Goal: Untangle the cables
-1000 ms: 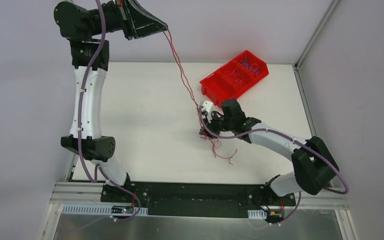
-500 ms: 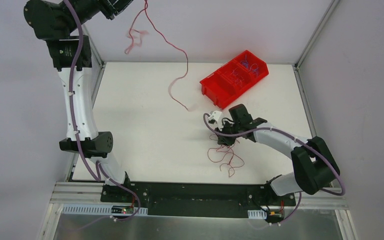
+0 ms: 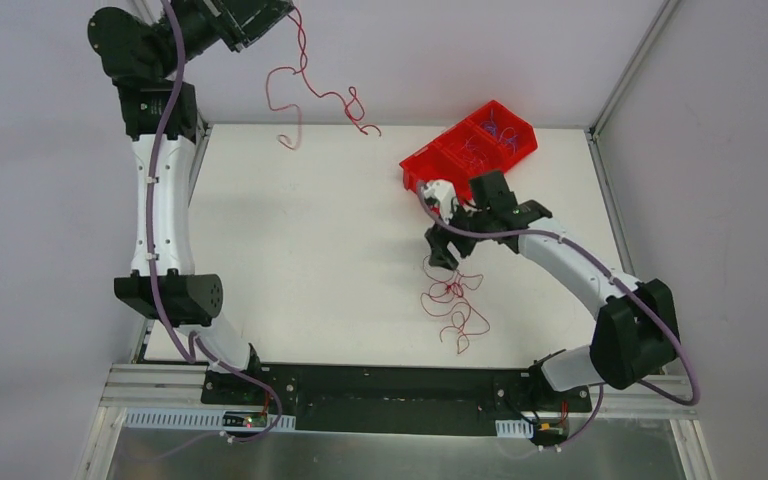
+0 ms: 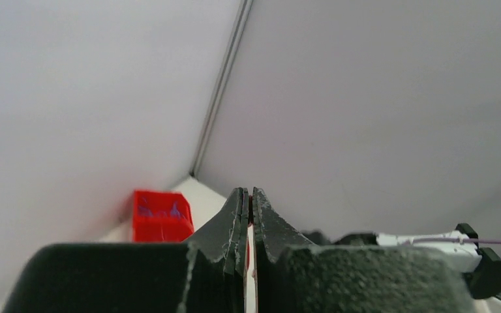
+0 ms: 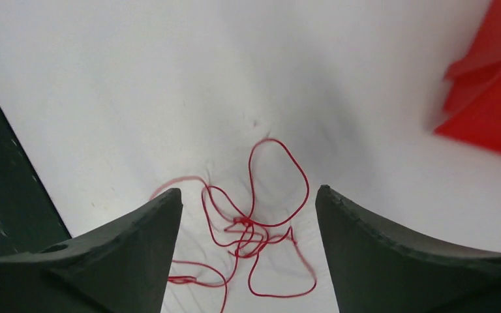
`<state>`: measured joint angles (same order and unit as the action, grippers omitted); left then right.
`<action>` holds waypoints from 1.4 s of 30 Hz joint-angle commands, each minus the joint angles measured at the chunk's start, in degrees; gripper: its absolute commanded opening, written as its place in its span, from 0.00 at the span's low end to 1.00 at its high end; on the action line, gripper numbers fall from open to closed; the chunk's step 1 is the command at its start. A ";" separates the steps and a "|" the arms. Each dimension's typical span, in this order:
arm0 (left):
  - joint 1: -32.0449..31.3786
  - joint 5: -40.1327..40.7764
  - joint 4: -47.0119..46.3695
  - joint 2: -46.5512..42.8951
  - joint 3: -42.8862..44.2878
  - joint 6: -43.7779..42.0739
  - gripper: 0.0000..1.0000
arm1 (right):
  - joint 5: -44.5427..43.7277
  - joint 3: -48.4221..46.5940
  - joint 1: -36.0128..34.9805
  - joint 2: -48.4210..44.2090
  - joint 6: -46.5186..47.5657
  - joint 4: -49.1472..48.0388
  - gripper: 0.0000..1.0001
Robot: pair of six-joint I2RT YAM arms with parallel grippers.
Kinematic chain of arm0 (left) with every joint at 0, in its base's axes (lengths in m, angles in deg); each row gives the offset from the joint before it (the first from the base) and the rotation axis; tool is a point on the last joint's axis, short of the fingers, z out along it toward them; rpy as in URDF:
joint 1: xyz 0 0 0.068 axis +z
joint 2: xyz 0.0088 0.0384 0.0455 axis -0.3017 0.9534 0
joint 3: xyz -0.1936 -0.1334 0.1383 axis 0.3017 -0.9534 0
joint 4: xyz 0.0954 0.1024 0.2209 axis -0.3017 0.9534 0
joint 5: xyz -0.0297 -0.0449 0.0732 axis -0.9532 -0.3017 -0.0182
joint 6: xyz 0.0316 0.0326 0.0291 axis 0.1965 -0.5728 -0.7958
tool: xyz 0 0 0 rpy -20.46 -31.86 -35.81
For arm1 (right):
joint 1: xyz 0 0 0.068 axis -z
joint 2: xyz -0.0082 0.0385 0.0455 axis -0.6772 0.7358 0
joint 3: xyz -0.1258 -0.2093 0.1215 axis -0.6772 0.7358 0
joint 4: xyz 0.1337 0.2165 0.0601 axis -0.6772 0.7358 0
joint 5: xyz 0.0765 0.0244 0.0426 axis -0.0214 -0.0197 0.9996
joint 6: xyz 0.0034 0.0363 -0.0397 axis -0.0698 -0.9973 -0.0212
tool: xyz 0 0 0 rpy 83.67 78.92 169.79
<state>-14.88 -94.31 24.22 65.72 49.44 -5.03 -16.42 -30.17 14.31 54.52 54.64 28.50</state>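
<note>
One red cable [image 3: 305,85] hangs curling in the air from my left gripper [image 3: 278,12], which is raised high at the far left and shut on the cable's upper end. In the left wrist view the jaws [image 4: 248,190] are pressed together with a red sliver between them. The other red cables [image 3: 452,305] lie as a loose tangle on the white table. My right gripper [image 3: 447,245] hovers just beyond that tangle, open and holding nothing. In the right wrist view the tangle [image 5: 251,228] lies below and between the spread fingers [image 5: 137,241] of the right gripper [image 5: 249,191].
A red bin [image 3: 470,150] with thin cables in its compartments sits at the table's far right, just behind my right gripper. It also shows as the bin [image 4: 160,215] and the bin [image 5: 492,111] in the wrist views. Grey walls enclose the table [image 3: 290,250].
The left gripper's cable has come free of the pile and now dangles in the air. The right gripper has opened, let the tangle down on the table, and drawn back toward the bin.
</note>
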 commanded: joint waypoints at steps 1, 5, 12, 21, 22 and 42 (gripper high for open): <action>-1.17 -3.92 -5.61 -4.28 -10.32 4.68 0.00 | 5.74 -13.26 -0.03 -3.77 -12.82 1.62 0.81; -4.94 -6.27 -6.18 -6.80 -19.97 4.21 0.00 | 5.24 -20.44 -0.29 -4.67 -18.51 0.84 0.86; -12.38 -9.54 -6.16 -8.37 -29.53 1.24 0.00 | 5.64 -28.95 -1.28 -5.35 -26.31 -7.63 0.97; -20.74 -9.79 -6.90 -6.60 -31.86 0.85 0.00 | -0.09 -40.39 -7.12 3.12 -36.06 -18.71 0.99; -21.26 -9.82 -7.43 -6.35 -31.75 1.21 0.00 | -0.36 -40.48 -7.50 3.67 -36.19 -19.32 0.98; -22.11 -6.32 -12.62 -2.87 -28.08 7.47 0.00 | -2.02 -32.82 -8.53 2.36 -33.96 -25.10 0.00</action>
<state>-37.33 -101.90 15.44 62.48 18.89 0.83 -19.00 -60.64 5.98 59.09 21.27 7.06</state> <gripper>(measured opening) 0.017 0.146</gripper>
